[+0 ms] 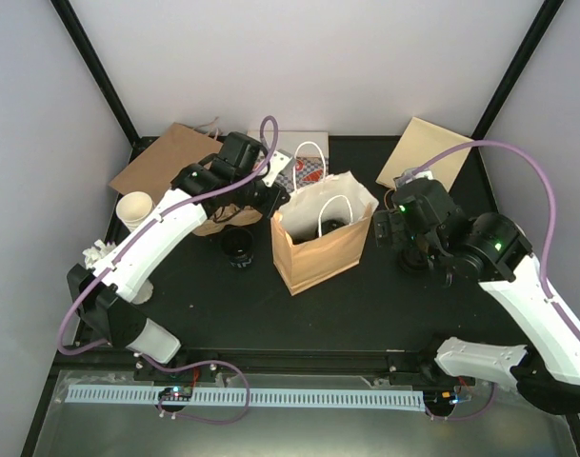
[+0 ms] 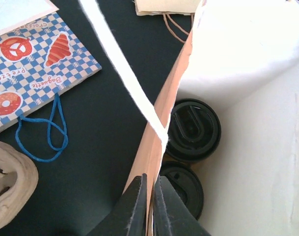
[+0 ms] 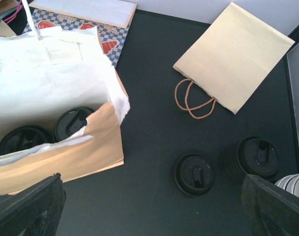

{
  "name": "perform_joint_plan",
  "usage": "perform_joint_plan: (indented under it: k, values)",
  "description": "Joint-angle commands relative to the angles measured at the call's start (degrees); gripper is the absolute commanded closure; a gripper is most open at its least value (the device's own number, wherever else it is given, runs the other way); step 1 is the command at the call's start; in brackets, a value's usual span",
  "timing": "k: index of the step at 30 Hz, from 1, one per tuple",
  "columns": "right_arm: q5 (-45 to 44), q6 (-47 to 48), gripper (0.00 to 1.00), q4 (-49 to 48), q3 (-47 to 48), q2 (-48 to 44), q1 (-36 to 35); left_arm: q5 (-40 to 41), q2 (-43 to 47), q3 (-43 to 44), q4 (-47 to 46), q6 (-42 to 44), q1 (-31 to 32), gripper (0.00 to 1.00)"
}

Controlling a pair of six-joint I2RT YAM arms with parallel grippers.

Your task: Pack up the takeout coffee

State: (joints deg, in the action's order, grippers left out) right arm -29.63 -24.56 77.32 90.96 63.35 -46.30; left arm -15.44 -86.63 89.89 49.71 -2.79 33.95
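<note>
The left end effector [image 2: 149, 209] is clamped on the wall of the paper bag [image 1: 318, 257], two coffee cups [image 2: 194, 130] inside; releasing gently should keep it upright. The right end effector [image 3: 151, 211] hangs with fingers apart.

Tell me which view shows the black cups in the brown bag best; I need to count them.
Left wrist: two black cups sit close up inside the paper bag, the upper lid nearly whole. Right wrist shows both, half hidden by the bag's front wall. Top external shows only a dark patch.

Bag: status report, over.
Left gripper pinching bag wall. Right gripper open, empty, beside bag. Two coffee cups inside bag. Spare lids on table, not blocking.
</note>
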Motion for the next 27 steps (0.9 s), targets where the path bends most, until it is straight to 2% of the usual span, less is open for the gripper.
perform_joint_plan:
  k: [1, 5, 10, 13, 19, 27]
  values:
    - [1.32, 0.38, 0.00, -2.30, -0.65, -1.54, 0.92, 0.90, 0.19, 2.85, -0.48, -0.33, -0.48, 0.88]
    - [1.29, 0.21, 0.00, -2.23, -0.48, -1.53, 0.90, 1.25, 2.02, 3.38, 1.22, -1.41, -0.55, 0.54]
    - [1.81, 1.40, 0.00, -6.00, -2.27, -4.84, 0.87, 4.09, 10.31, 1.36, 1.37, -2.69, -0.48, 0.30]
    - [1.99, 1.88, 0.00, -8.25, -4.69, -7.42, 0.94, 9.19, 17.19, -1.04, 2.24, -4.12, -0.62, 0.18]
    - [3.81, 0.06, 0.00, -9.50, -8.77, -9.95, 0.89, 23.24, 26.01, -1.75, 12.46, -9.70, -2.14, 0.07]
    - [8.67, -6.11, 0.00, -11.15, -13.60, -13.59, 0.93, 36.88, 38.10, -7.71, 25.02, -25.86, -2.52, 0.05]
